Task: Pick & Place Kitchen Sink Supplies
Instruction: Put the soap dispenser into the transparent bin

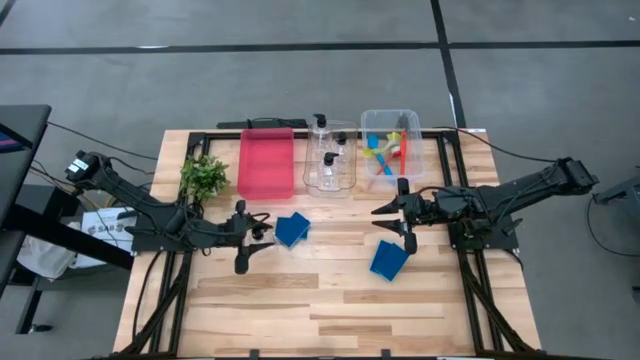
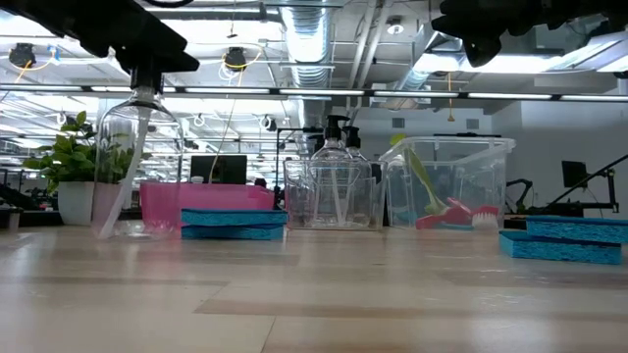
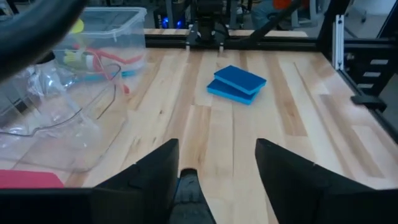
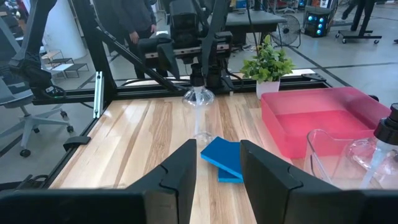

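**Left gripper spread around a standing pump bottle**

The left gripper (image 1: 241, 237) hangs over the table's left half with its fingers wide apart, one on each side of the black pump top of a clear bottle (image 2: 137, 172). The bottle is round-shouldered and see-through, with a thin tube running down inside it, and it stands upright on the wooden table (image 1: 330, 310). Whether the fingers touch the pump top cannot be told.

Just beside this gripper, at 3 o'clock, lie two stacked blue square sponges (image 1: 292, 229). The right gripper (image 1: 398, 226) hovers over the right half, fingers parted and holding nothing. A second stacked pair lies near it at 6 o'clock. That makes four sponges.

At the table's 12 o'clock, a clear bin (image 1: 343, 176) holds at least two more pump bottles. A second bin (image 1: 412, 116) holds red, blue and yellow-green brushes, too tangled to count.
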